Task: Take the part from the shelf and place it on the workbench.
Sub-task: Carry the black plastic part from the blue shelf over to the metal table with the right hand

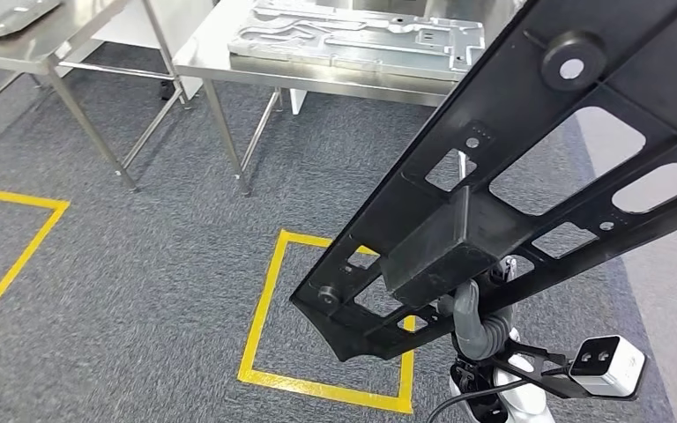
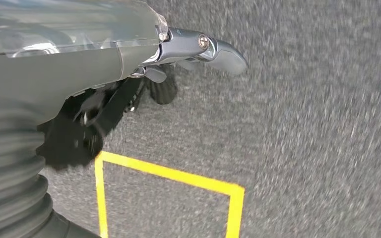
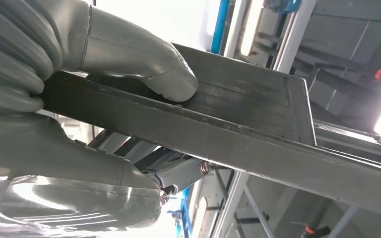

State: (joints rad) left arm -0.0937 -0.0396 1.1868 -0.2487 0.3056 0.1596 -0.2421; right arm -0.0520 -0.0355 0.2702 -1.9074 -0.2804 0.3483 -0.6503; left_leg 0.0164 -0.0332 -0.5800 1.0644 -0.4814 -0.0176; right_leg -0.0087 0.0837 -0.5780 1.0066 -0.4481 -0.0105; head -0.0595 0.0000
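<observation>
Head view: right hand (image 1: 469, 310) grips the black part (image 1: 529, 167), carried; the desk (image 1: 317, 70), upper centre, awaits placement; left hand (image 2: 198, 49) holds nothing.

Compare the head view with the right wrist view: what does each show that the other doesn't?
Head view alone: much of the black part's length with its cutouts, carried over grey carpet, the yellow floor square, and steel tables ahead with a metal plate on one. Right wrist view alone: the right hand's thumb pressing the part's flat face, fingers underneath. Both: the right hand gripping the black part.
</observation>
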